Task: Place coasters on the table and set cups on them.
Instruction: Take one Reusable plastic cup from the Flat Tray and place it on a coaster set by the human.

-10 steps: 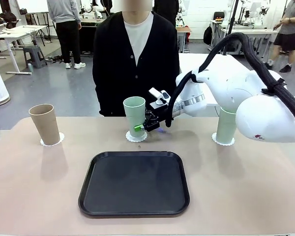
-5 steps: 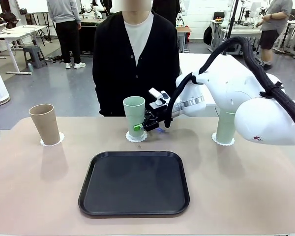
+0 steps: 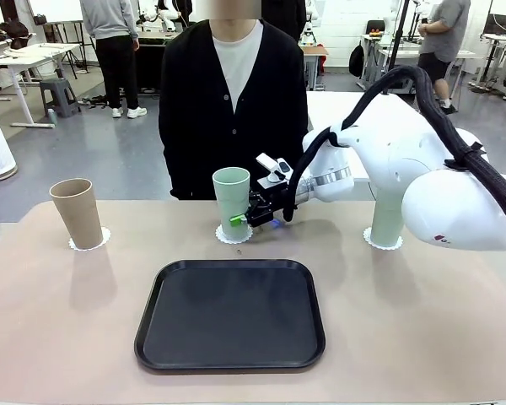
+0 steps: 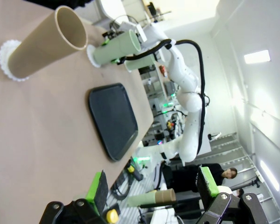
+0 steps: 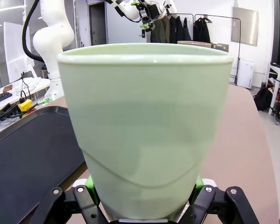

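Observation:
A mint-green cup [image 3: 231,198] stands almost upright over the middle coaster [image 3: 234,236], and my right gripper [image 3: 240,219] is shut on its lower part. In the right wrist view this cup [image 5: 144,126] sits between the green pads [image 5: 89,183]. A tan-brown cup [image 3: 78,213] rests on a coaster [image 3: 89,243] at the left of the table [image 3: 67,321]. Another mint-green cup [image 3: 388,215] stands on a coaster [image 3: 383,244] at the right, partly behind my right arm. My left gripper [image 4: 153,184] hangs open and holds nothing, far from the tan cup [image 4: 46,44].
A black rounded-square tray [image 3: 230,314] lies in the middle of the near half of the table, with nothing on it. A person in a black cardigan [image 3: 233,101] stands at the far edge, right behind the held cup.
The held mint-green cup has straightened slightly over the middle coaster. My right gripper has barely shifted, and the other cups have not moved.

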Tool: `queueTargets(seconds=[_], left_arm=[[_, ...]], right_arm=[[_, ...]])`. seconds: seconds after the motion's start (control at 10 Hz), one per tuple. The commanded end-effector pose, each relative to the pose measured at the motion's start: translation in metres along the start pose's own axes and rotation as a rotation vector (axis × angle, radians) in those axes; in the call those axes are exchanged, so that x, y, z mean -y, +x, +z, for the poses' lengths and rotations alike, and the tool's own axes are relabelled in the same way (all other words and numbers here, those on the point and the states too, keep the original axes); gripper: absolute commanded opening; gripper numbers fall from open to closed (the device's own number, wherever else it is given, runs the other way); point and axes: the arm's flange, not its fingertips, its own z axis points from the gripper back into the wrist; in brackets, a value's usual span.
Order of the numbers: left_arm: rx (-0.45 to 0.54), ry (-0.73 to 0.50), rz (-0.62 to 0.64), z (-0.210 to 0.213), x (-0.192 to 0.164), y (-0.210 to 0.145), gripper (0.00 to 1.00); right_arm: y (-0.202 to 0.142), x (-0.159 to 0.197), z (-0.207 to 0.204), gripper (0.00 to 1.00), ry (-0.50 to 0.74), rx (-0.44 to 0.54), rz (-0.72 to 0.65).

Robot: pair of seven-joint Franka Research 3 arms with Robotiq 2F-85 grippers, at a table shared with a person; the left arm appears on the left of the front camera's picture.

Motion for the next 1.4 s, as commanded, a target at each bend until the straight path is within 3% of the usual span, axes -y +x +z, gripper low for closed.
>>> queueTargets(seconds=[0.0,1.1,1.3], left_arm=[[0.007,0.003,-0.005,0.0011,0.0017,0.0000,1.00],[0.007,0.003,-0.005,0.0011,0.0017,0.0000,1.00],[0.007,0.003,-0.005,0.0011,0.0017,0.0000,1.00]], right_arm=[[0.0028,0.0073,0.0038,0.81,0.011,0.015,-0.023],[-0.0066,0.0100,-0.0011,0.81,0.055,0.021,-0.005],[-0.0072,0.0106,-0.0007,0.87,0.051,0.014,-0.004]])
